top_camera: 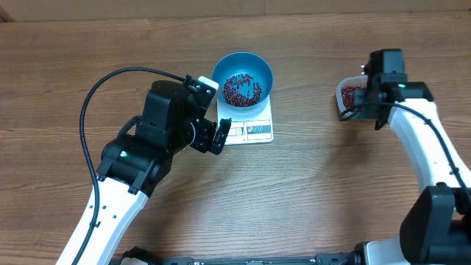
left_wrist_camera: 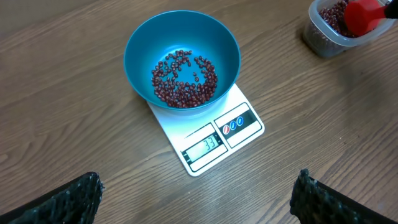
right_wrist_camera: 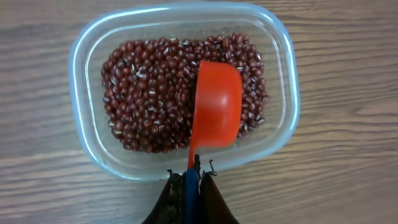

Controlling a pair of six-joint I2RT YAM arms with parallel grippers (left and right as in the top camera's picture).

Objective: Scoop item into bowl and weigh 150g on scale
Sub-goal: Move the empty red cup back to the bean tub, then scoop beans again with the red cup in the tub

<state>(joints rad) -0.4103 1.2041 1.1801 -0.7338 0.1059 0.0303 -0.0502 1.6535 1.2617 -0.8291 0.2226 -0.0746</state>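
R pincer (right_wrist_camera: 193, 172): pinching red plastic scoop (right_wrist_camera: 216, 102) over maroon beans (right_wrist_camera: 149, 93)
round blue bowl (top_camera: 222, 72): lying leftward
L pincer (top_camera: 212, 137): gaping

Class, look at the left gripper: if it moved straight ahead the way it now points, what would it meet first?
Probably the scale, whose display end is nearest the open left gripper, ahead of the bowl. Depth is unclear, so it might touch the table just short of it.

Scale (left_wrist_camera: 244, 112) display (left_wrist_camera: 204, 144) showing digits "33" in left wrist view. Round button icons (left_wrist_camera: 233, 124) beside display appearing too small for reading. Overhead view rendering scale's printed markings as unreadable blur.
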